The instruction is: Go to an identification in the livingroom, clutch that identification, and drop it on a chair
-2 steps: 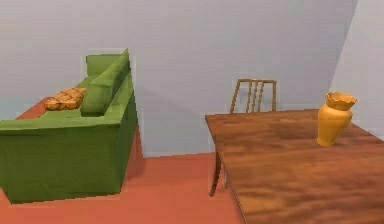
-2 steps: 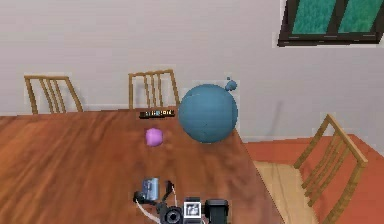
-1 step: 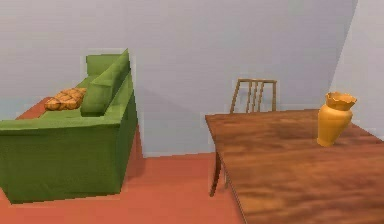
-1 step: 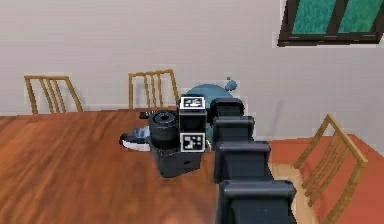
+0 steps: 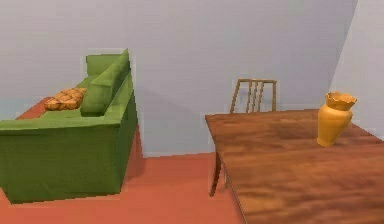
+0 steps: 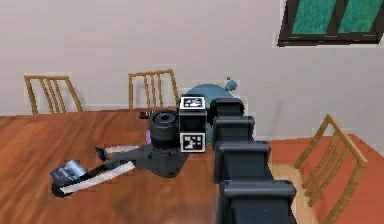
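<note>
**Fingers at a flat thing on the table; grasp not confirmable**

In the arm side view the arm (image 6: 240,165) reaches across the wooden table (image 6: 60,135), and the gripper (image 6: 95,166) points toward 8 o'clock from its dark body. Right at the fingers' far end, at 8 o'clock from them, a flat grey-and-white thing (image 6: 71,179) lies on the tabletop. By its shape it is probably the identification. It is too small to give its long axis with confidence. Whether the fingers (image 6: 120,170) touch it, lie over it or sit beside it cannot be told. Nor can I tell whether they are spread or pressed together, or whether the gripper holds anything.

For the drop, the right-hand chair (image 6: 330,150) stands at 3 o'clock from the gripper, off the table's end, and looks the nearest. Two far chairs (image 6: 152,88) stand across the table at 11 and 1 o'clock. My judgement is that the grasp must be made sure first, since a thin thing lying flat slips easily.
</note>
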### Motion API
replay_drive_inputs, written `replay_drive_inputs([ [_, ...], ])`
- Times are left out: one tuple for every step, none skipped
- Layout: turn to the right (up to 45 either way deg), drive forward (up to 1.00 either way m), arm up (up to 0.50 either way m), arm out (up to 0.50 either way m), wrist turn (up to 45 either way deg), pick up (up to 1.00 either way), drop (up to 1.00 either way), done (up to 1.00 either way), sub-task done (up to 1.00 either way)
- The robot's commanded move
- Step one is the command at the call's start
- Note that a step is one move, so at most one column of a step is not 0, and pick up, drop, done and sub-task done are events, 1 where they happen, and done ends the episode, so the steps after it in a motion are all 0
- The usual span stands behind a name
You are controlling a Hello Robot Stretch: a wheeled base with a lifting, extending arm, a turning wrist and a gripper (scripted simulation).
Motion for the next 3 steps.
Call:
replay_drive_inputs([
  [0.0,0.00,0.00,0.00,-45.0,0.00,0.00,0.00,0.00],
  [0.0,0.00,0.00,0.00,-15.0,0.00,0.00,0.00,0.00],
  [0.0,0.00,0.00,-0.12,0.0,0.00,0.00,0.00,0.00],
])
